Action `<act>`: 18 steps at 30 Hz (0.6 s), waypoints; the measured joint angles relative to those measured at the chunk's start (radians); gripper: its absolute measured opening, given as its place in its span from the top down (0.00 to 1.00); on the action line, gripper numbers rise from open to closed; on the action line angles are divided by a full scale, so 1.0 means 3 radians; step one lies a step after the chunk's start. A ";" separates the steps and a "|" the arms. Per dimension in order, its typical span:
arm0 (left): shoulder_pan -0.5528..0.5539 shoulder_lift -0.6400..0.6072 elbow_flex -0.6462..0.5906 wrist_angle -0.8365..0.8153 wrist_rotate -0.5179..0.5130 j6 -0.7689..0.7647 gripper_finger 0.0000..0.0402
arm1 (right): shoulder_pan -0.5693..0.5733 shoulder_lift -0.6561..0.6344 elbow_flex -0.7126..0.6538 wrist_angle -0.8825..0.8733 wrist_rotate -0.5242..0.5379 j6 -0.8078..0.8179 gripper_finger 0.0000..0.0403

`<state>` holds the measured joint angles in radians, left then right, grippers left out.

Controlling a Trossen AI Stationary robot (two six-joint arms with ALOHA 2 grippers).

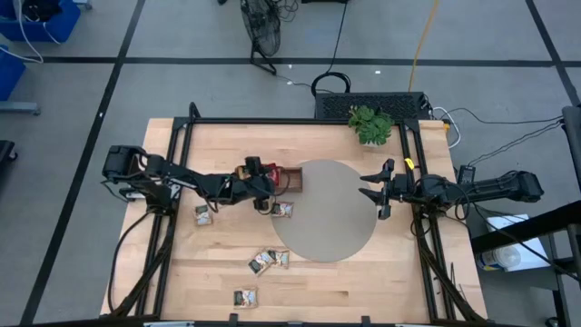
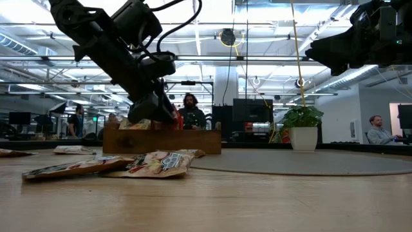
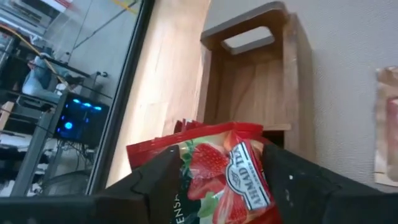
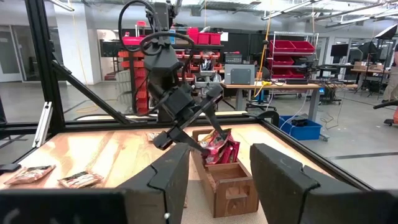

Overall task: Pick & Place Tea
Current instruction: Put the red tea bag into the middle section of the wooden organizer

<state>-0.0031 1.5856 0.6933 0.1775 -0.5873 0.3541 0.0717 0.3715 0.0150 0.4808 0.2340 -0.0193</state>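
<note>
Two grippers seen | left gripper [image 3: 221, 180] over wooden tray [image 1: 287, 178], fingers parted beside red strawberry tea sachet [image 3: 217, 168] standing in tray | right gripper [image 1: 374, 189] part open, empty, well apart from tray | loose sachets [image 1: 269, 261] on surface [image 1: 381, 282] near tray

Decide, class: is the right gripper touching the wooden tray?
Apart. The high view shows the right gripper across the round mat from the wooden tray.
</note>
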 joint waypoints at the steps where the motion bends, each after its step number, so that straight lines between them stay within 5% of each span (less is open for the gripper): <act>1: 0.0015 0.0000 0.0000 -0.0001 -0.0001 -0.0001 0.41 | 0.0001 0.0000 0.0000 0.0001 -0.0001 0.0000 0.61; 18: 0.0235 -0.0001 0.0003 0.0002 0.0364 -0.0327 0.36 | 0.0001 0.0001 0.0000 0.0000 0.0000 0.0000 0.61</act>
<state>0.0674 1.5852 0.6941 0.1780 -0.4780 0.2559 0.0719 0.3717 0.0150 0.4808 0.2340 -0.0193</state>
